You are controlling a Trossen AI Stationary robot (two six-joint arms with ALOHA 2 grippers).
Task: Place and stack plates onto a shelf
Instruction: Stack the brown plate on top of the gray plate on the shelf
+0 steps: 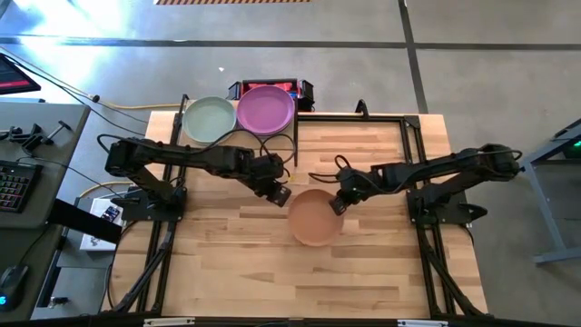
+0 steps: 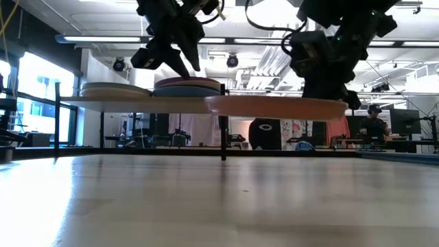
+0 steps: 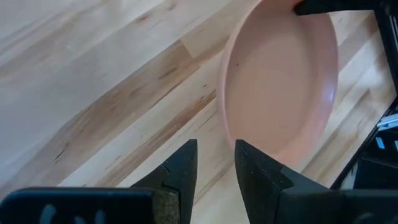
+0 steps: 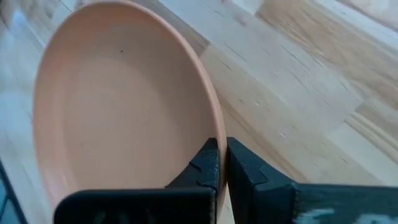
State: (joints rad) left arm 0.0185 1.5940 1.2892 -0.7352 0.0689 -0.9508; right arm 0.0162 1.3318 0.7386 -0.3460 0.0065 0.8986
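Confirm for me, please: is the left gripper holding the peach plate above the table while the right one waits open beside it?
No, swap them: the right gripper is shut on the peach plate's rim, as the right wrist view shows, and the left gripper waits open beside it.

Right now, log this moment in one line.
right hand: shut on peach plate, lifted | left hand: open, beside plate | shelf: sage, purple stacks
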